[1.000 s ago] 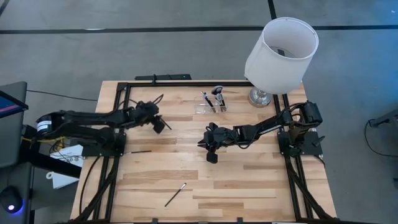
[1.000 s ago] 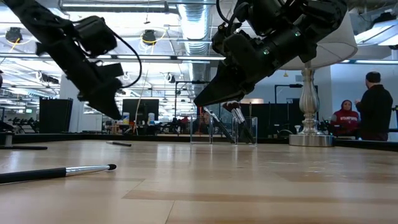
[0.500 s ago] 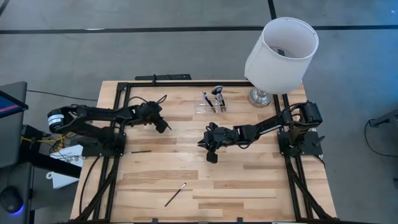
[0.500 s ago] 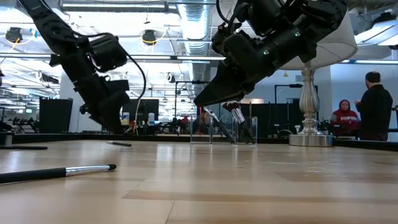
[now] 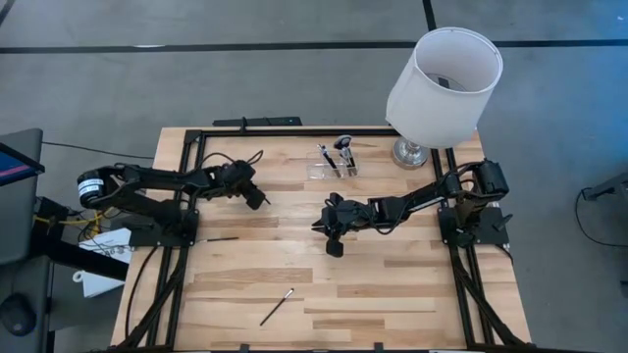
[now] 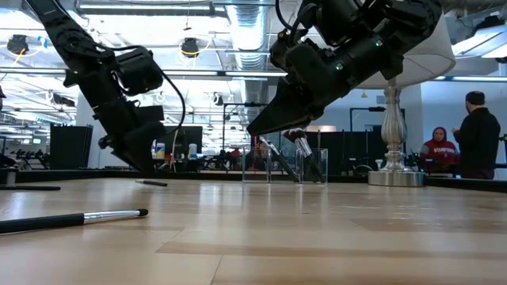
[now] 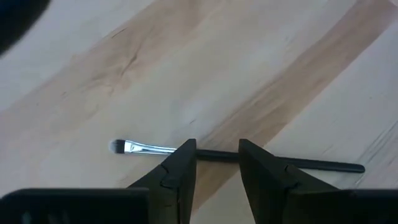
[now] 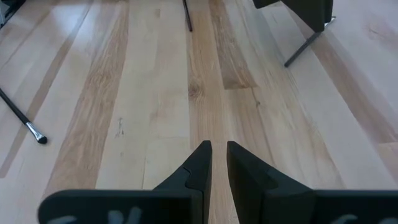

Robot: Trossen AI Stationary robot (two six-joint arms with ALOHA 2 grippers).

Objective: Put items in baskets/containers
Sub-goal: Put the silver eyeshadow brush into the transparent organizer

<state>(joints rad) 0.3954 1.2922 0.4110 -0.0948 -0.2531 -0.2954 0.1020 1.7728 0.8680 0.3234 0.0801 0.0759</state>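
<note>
- Left claw (image 5: pixel 253 197) low over the worktop (image 5: pixel 392 284), fingers (image 7: pixel 177 177) parted astride a silver-ferruled makeup brush (image 7: pixel 236 155), not closed on it.
- Right claw (image 5: pixel 334 243) hanging mid-worktop, fingers (image 8: pixel 199 165) nearly together, holding nothing.
- Clear organizer (image 5: pixel 334 169) beyond right claw, near the lamp (image 5: pixel 442 83), brushes standing inside.
- Another brush (image 5: pixel 277 307) on the near worktop, well apart from both claws.

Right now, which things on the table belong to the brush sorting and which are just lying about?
Job:
- clear organizer, brushes standing in it
- brush under the left gripper
- brush near the front edge
- brush by the left arm's base

Lying about:
- white lamp
- black bar at the far edge
</note>
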